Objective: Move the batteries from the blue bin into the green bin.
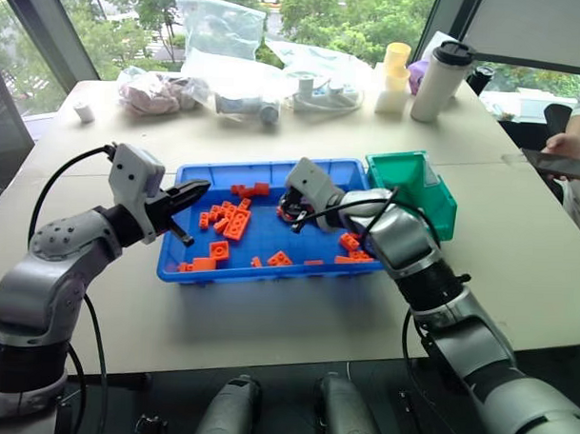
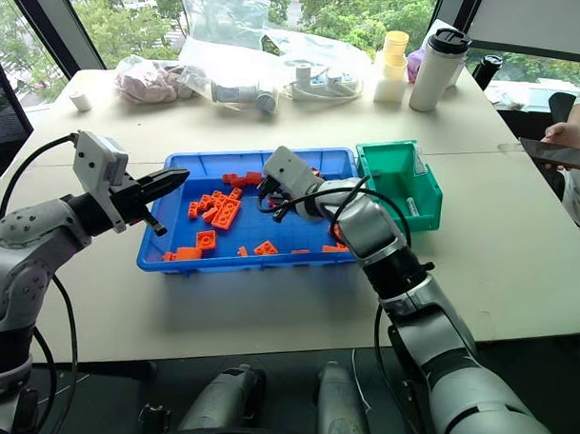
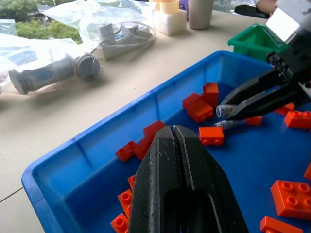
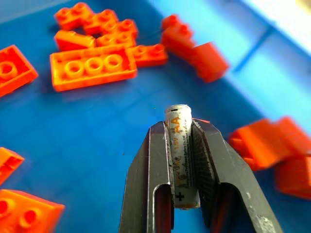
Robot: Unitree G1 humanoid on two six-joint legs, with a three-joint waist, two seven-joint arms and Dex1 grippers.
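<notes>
A: Right gripper point(image 4: 182, 145)?
B: Clamped on one battery point(image 4: 182, 155), held lengthwise between the fingers, tip poking past them. It's up off the floor of the blue bin point(image 1: 269, 259), over the middle-right part of it.
A: Any other batteries?
B: Can't make out any in the bin from the head views. But the left wrist view shows one, with orange bricks point(image 1: 228, 220) scattered in it.
A: Left gripper point(image 3: 174, 133)?
B: Fingers pressed together, nothing in it. Hovers over the blue bin's left end, pointing toward the right gripper.
A: Green bin point(image 1: 420, 188)?
B: On the surface point(image 1: 517, 253), touching the blue bin's far right corner. Can't tell what's inside.
A: Background?
B: Plastic bags point(image 1: 220, 29) and a white tumbler point(image 1: 441, 79) at the far edge; a person's hand point(image 1: 564, 146) with a phone at right.
</notes>
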